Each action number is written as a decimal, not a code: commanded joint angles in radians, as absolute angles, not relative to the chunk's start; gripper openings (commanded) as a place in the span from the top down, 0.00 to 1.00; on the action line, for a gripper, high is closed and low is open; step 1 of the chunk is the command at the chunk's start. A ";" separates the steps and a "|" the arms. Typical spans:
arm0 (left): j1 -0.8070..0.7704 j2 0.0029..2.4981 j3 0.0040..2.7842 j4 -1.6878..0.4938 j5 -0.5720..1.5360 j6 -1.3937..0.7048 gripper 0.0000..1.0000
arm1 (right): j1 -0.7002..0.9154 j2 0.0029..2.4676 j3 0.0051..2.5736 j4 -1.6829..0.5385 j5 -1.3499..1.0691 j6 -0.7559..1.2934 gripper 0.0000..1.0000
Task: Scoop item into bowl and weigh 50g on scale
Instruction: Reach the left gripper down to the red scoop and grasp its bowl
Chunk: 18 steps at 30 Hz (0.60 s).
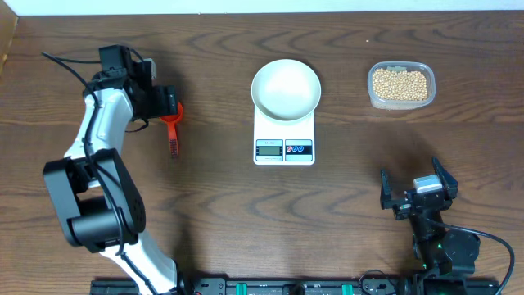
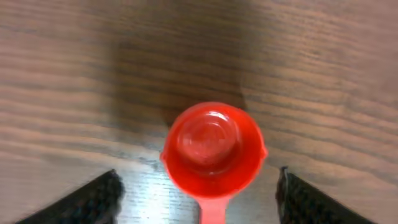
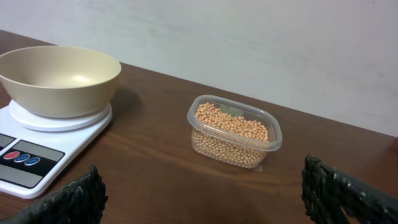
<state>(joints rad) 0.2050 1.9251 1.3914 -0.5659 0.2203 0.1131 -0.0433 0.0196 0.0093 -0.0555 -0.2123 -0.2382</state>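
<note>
The white bowl point(image 1: 286, 88) sits empty on the white scale point(image 1: 284, 147) at the table's middle; both also show in the right wrist view, bowl point(image 3: 59, 78) on scale point(image 3: 37, 155). The tan-yellow beans point(image 1: 399, 83) fill a clear plastic tub point(image 1: 401, 102) at the back right, seen too in the right wrist view point(image 3: 231, 127). A red scoop point(image 1: 173, 131) lies on the table at the left, its cup point(image 2: 212, 148) open side up between my open left gripper's point(image 2: 198, 196) fingers. My right gripper point(image 1: 417, 190) is open and empty at the front right.
The table's far edge meets a pale wall point(image 3: 249, 43) behind the tub. A black rail with cables point(image 1: 286, 287) runs along the front edge.
</note>
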 commanded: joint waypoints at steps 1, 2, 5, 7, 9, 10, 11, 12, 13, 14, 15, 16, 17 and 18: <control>0.208 1.983 1.411 -0.526 0.228 0.095 0.30 | -0.038 0.019 0.006 -0.057 -0.215 -0.225 0.01; 0.208 1.995 1.411 -0.513 0.228 0.091 0.36 | -0.038 0.019 0.006 -0.057 -0.215 -0.225 0.01; 0.208 2.021 1.411 -0.489 0.227 0.076 0.43 | -0.038 0.019 0.006 -0.057 -0.215 -0.225 0.01; 0.208 2.035 1.411 -0.480 0.224 0.073 0.43 | -0.038 0.019 0.006 -0.057 -0.215 -0.225 0.01; 0.208 2.046 1.411 -0.476 0.224 0.073 0.44 | -0.038 0.019 0.006 -0.057 -0.215 -0.225 0.01; 0.208 2.049 1.411 -0.475 0.224 0.073 0.45 | -0.038 0.019 0.006 -0.057 -0.215 -0.225 0.01; 0.208 2.053 1.411 -0.474 0.224 0.073 0.48 | -0.038 0.019 0.006 -0.057 -0.215 -0.225 0.01; 0.208 2.054 1.411 -0.474 0.224 0.073 0.51 | -0.038 0.019 0.006 -0.057 -0.215 -0.225 0.01; 0.208 2.055 1.411 -0.474 0.224 0.073 0.55 | -0.038 0.019 0.006 -0.057 -0.215 -0.225 0.01; 0.208 2.055 1.411 -0.473 0.224 0.072 0.61 | -0.038 0.019 0.006 -0.057 -0.215 -0.225 0.01; 0.208 2.055 1.411 -0.472 0.224 0.069 0.64 | -0.038 0.019 0.006 -0.057 -0.215 -0.225 0.01; 0.208 2.055 1.411 -0.472 0.224 0.069 0.66 | -0.038 0.019 0.006 -0.057 -0.215 -0.225 0.01; 0.208 2.055 1.411 -0.472 0.224 0.069 0.68 | -0.038 0.019 0.006 -0.057 -0.215 -0.225 0.01; 0.208 2.055 1.411 -0.472 0.224 0.069 0.69 | -0.038 0.019 0.006 -0.057 -0.215 -0.225 0.01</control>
